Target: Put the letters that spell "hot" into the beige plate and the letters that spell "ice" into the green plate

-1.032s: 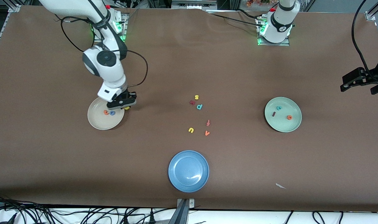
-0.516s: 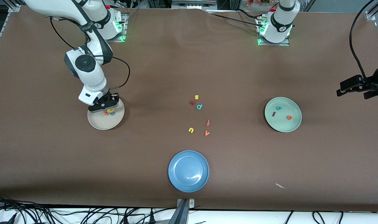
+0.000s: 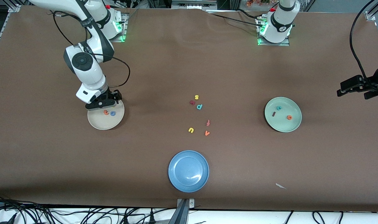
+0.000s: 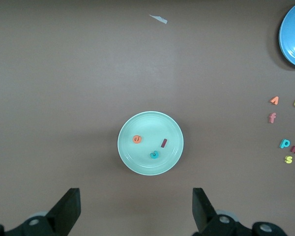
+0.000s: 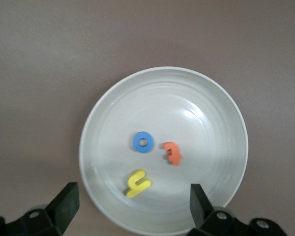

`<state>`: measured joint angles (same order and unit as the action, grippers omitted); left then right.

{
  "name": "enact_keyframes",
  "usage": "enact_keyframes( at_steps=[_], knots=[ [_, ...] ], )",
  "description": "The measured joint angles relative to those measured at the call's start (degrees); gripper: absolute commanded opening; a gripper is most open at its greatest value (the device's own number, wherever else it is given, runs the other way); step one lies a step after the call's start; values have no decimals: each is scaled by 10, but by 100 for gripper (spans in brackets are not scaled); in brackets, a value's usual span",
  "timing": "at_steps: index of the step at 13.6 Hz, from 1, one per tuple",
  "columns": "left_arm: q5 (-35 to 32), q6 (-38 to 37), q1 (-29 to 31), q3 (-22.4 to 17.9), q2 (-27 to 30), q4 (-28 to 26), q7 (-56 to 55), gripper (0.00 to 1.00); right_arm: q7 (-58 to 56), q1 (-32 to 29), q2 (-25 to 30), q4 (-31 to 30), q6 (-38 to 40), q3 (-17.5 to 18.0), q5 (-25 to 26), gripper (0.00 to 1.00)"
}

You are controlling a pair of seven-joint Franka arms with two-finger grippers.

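The beige plate (image 3: 102, 123) (image 5: 187, 98) holds the yellow h (image 5: 138, 183), the blue o (image 3: 113, 113) (image 5: 143, 142) and the orange t (image 3: 106, 112) (image 5: 172, 153). My right gripper (image 3: 102, 105) (image 5: 132, 205) hangs open just above that plate's rim, with the h lying loose below its fingers; the front view hides the h. The green plate (image 3: 283, 126) (image 4: 147, 123) carries the dark red i (image 3: 273, 114) (image 4: 163, 143), teal c (image 3: 279, 108) (image 4: 154, 155) and orange e (image 3: 289, 117) (image 4: 136, 139). My left gripper (image 3: 360, 85) (image 4: 136, 211) waits open and empty, high beside the green plate.
A blue plate (image 3: 188, 171) sits near the front camera. Loose letters lie mid-table: yellow s (image 3: 196, 97), a dark red letter (image 3: 192, 102), teal p (image 3: 199, 107), pink f (image 3: 208, 123), yellow u (image 3: 191, 130), orange v (image 3: 207, 133). A white scrap (image 3: 280, 186) lies nearer the camera than the green plate.
My right gripper carried the yellow h over the beige plate, opened and let it drop in, then lifted a little. The left gripper shifted slightly.
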<state>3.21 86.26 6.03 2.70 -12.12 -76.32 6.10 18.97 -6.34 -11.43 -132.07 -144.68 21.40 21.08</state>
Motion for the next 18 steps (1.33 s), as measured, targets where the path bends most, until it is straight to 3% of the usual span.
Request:
enact_keyframes(
  at_steps=[4,8,9,12,14,18],
  knots=[
    [-8,0,0,-2,0,1,0,100,0,0,57,50,126,7,-73,100],
    [-12,0,0,-2,0,1,0,100,-24,11,84,230,357,7,-158,100],
    [-12,0,0,-3,0,1,0,100,-36,21,86,271,397,-9,-165,100],
    [-16,0,0,-3,0,0,0,100,-118,65,88,349,468,-122,-202,100],
    [-24,0,0,-3,0,0,0,100,-181,71,86,379,492,-177,-214,100],
    [-25,-1,0,-2,0,0,1,100,-199,74,82,411,519,-200,-214,100]
  ],
)
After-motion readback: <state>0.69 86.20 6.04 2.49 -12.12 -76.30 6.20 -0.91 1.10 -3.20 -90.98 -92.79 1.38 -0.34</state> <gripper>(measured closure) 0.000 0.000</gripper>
